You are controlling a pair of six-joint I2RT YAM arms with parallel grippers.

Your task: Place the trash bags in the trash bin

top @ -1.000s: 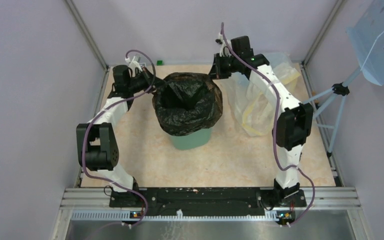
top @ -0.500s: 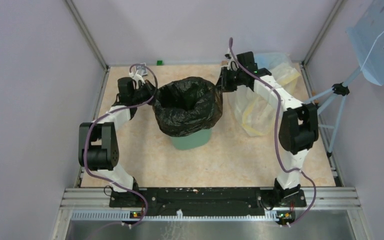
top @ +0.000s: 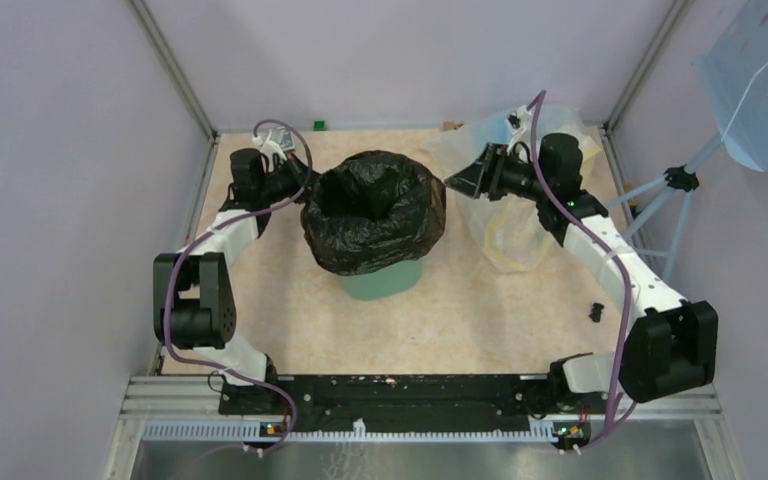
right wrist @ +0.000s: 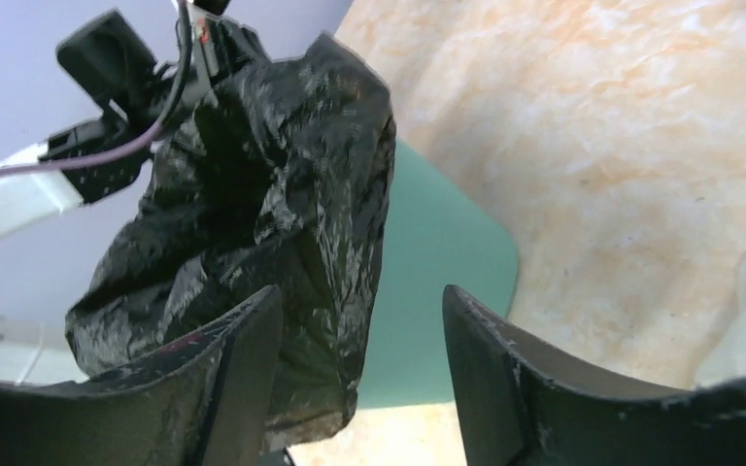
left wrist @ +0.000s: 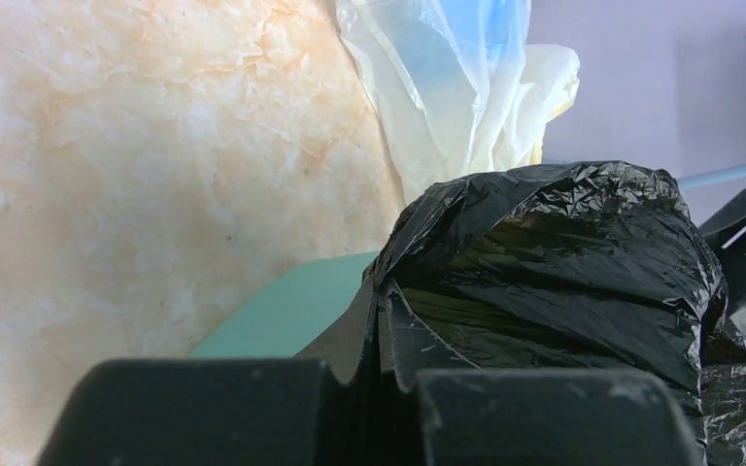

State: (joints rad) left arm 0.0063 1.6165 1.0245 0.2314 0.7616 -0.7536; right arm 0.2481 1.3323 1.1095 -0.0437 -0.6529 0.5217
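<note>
The black bag [top: 372, 215] sits in the mint bin [top: 385, 282], its mouth folded out over the rim. My left gripper [top: 296, 184] pinches the bag's left edge; my right gripper [top: 460, 180] gapes wide, just off its right side.

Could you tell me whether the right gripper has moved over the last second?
Yes. The right gripper has backed off the trash bag, rightward away from the trash bin, and now sits apart from both, jaws open.
</note>
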